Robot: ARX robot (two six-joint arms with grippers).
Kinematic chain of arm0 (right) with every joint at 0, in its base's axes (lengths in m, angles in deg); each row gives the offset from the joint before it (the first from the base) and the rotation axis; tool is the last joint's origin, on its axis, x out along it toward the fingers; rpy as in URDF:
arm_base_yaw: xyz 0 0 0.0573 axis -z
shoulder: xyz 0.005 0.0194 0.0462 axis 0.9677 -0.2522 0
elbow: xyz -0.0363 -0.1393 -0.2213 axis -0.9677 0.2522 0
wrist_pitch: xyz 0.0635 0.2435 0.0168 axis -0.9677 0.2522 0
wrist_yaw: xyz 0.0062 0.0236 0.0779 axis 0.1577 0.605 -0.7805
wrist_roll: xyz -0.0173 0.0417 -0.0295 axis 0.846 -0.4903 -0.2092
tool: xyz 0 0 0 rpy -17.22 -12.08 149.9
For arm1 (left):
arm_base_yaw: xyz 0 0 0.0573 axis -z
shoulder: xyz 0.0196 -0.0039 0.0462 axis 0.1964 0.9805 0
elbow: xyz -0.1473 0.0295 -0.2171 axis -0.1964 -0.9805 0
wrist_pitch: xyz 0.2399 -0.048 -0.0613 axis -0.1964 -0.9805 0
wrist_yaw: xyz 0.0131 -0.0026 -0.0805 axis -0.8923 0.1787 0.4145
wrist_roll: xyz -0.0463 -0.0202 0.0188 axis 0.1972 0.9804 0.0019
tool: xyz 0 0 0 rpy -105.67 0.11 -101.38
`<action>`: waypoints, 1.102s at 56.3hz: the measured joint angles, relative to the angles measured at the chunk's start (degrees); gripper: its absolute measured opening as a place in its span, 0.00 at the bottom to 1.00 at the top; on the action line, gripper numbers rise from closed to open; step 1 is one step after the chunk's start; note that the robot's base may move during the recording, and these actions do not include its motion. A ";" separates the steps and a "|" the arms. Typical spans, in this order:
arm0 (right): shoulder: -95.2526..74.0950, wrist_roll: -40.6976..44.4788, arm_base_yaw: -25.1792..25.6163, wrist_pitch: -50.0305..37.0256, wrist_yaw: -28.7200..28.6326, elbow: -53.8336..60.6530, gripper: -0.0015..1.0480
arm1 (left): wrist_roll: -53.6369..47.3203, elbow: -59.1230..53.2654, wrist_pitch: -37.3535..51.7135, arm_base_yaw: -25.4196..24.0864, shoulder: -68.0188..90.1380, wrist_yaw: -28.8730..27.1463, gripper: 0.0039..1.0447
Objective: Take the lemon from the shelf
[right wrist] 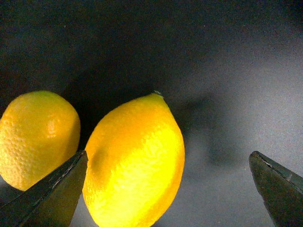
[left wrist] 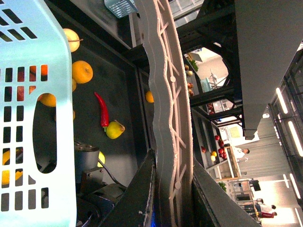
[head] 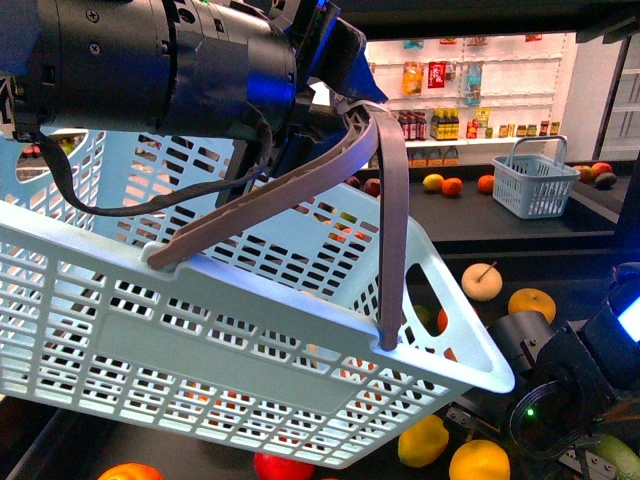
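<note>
- Right claw: spread wide. Both dark fingers show in the right wrist view with a broad gap between them, and they grip nothing.
- Lemon: bright yellow and oval, with a small pointed tip. It lies on the dark flat surface of the shelf, within the gap of the right claw. It is close against one finger and well apart from the other. Contact with the near finger cannot be confirmed.
- Second fruit: yellow-orange, with pitted skin. It lies just beside the lemon on the same surface, outside the claw's gap.
- Right arm: low at the right of the front view, above loose fruit on the shelf.
- Left claw: pressed onto the grey handle of a large pale blue basket. In the left wrist view the handle runs between the two fingers.
- Basket: off the shelf and tilted, filling most of the front view. Fruit shows through its slotted walls.
- Other items on the shelf: a pale round fruit with a stem, with an orange just beside it. A red chili lies on the dark surface in the left wrist view.
- Background: a small blue-grey basket stands on a farther ledge.
</note>
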 joint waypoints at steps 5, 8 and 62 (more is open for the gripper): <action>-1.07 -0.70 -0.28 1.09 0.00 -1.42 0.98 | 0.02 0.00 0.00 0.00 0.00 -0.02 0.12; -1.81 -1.27 -0.70 1.77 -0.07 -2.05 0.98 | 0.02 0.00 0.00 0.00 0.00 0.00 0.12; -6.23 -2.25 -2.12 2.32 2.62 -4.59 0.69 | 0.02 0.00 0.00 0.00 0.00 -0.02 0.12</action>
